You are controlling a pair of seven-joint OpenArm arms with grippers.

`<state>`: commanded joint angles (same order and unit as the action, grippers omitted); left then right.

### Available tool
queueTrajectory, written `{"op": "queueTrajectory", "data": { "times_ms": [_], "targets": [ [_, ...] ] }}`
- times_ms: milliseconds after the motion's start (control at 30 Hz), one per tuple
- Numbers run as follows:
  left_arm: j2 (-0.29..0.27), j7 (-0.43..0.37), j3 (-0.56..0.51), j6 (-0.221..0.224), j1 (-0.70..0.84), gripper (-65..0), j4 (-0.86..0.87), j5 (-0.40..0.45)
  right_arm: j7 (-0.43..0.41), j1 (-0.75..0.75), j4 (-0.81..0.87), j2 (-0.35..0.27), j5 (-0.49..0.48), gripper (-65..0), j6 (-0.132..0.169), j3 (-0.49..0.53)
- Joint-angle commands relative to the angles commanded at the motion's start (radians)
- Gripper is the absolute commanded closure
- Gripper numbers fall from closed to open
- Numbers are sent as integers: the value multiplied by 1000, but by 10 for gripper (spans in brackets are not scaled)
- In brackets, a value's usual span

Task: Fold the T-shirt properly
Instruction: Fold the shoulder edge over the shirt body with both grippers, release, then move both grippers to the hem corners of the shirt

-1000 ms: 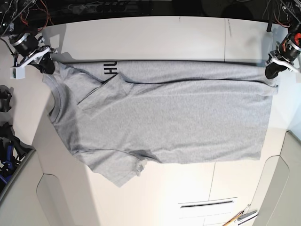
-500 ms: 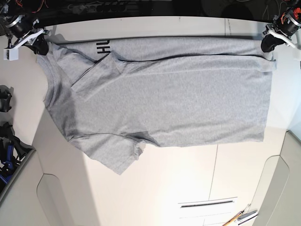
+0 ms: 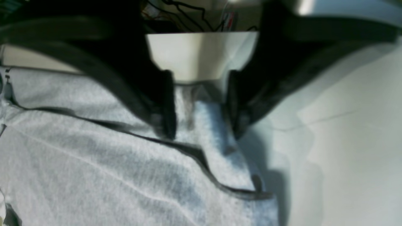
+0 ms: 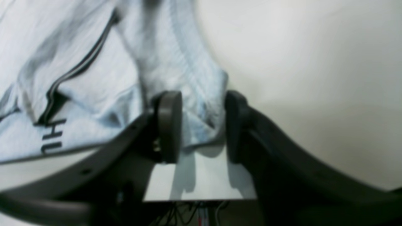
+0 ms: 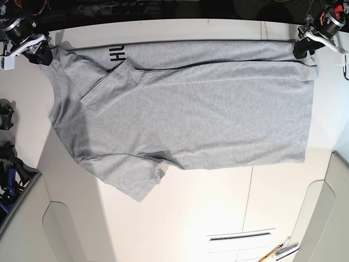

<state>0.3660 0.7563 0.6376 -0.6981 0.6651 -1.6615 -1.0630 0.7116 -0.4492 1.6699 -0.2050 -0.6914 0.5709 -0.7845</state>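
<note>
The grey T-shirt [image 5: 207, 120] lay spread across the white bench [image 5: 196, 229], its upper edge doubled over in a long band along the far side, with a bit of black lettering showing near the right gripper [image 5: 48, 59]. A sleeve lay slantwise over the cloth on that side. The right gripper stood at that corner, its fingers parted on either side of bunched cloth. At the opposite far corner was the left gripper [image 5: 301, 53], its fingers likewise apart around the folded fabric. Neither had closed on the shirt.
</note>
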Motion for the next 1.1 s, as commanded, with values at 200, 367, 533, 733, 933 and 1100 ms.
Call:
{"op": "queueTrajectory", "data": {
  "times_ms": [200,367,533,733,933,1100],
  "targets": [
    [0,1,110,0,0,-291,0,-85,-1,66,0,-2,-16,-244,0,-130],
    [0,1,197,0,-3,-291,0,-108,-13,190,-1,-51,-13,-244,0,-138],
    [3,0,255,0,-26,-291,0,-117,-20,324,-37,-114,33,-244,-3,-102],
    [49,5,254,0,-111,-351,0,-117,-72,502,-188,-143,96,-244,-3,19],
    [107,5,249,0,-222,-380,0,-66,-170,689,-446,-144,195,-244,-2,154],
    [167,-22,148,0,-334,-437,5,23,-275,821,-691,-143,243,-313,-3,246]
  ]
}}
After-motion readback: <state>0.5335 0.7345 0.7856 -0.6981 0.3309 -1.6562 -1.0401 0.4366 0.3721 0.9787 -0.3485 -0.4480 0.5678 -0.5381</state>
